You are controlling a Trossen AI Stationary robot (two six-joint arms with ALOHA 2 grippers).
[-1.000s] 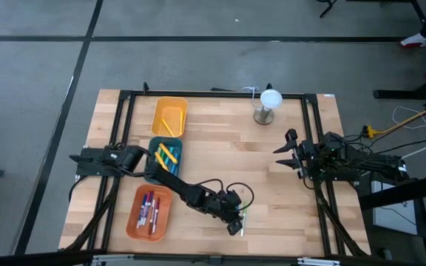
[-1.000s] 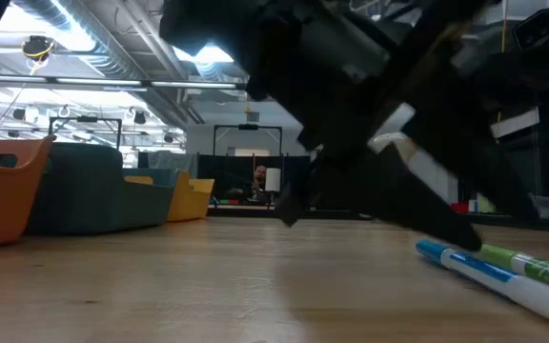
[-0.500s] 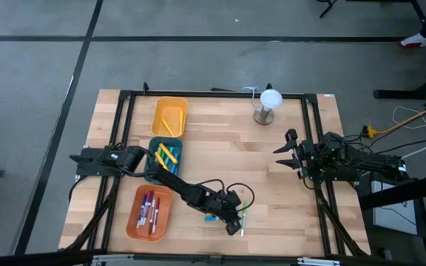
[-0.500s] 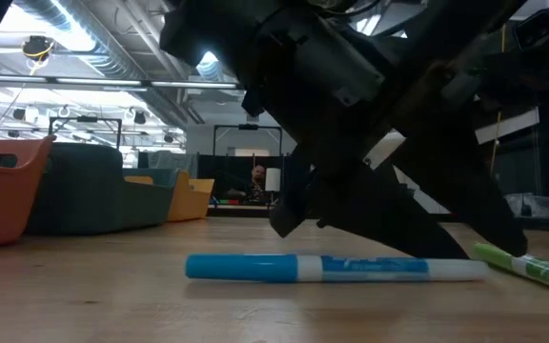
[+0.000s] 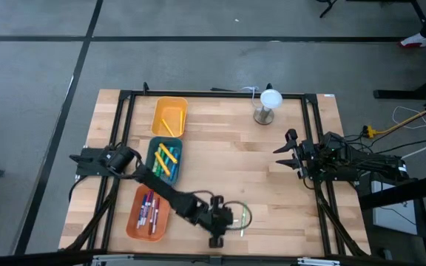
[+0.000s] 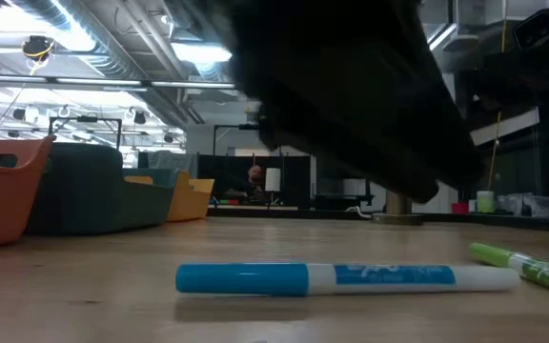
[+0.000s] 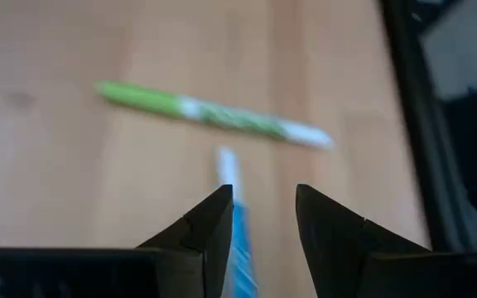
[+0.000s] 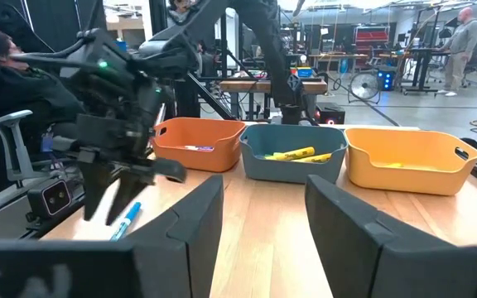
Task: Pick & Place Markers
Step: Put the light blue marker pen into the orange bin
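A light blue marker [image 6: 341,278] lies flat on the wood near the table's near edge. A green marker [image 6: 527,267] lies just to its right, also seen at green marker [image 5: 241,222]. My left gripper [image 7: 263,192] hovers open over them. The blue marker [image 7: 235,223] runs along under the gap, beside one finger, and the green marker [image 7: 214,113] lies across beyond the tips. From the right wrist, the left gripper [image 8: 114,194] stands over the blue marker [image 8: 127,222]. My right gripper [image 5: 283,151] waits open at the table's right side.
Three trays line the table's left: a yellow tray [image 5: 169,116] far, a teal tray [image 5: 166,159] holding yellow and green markers, and an orange tray [image 5: 149,212] with red and purple ones. A white-topped stand [image 5: 269,106] is at the far edge. Bare wood lies between the arms.
The blue marker lay against the green one at the right. It has since slid left and turned, and now lies apart from the green one and crosswise in the low view. My left gripper has moved toward the table's left and near edge and now stands higher.
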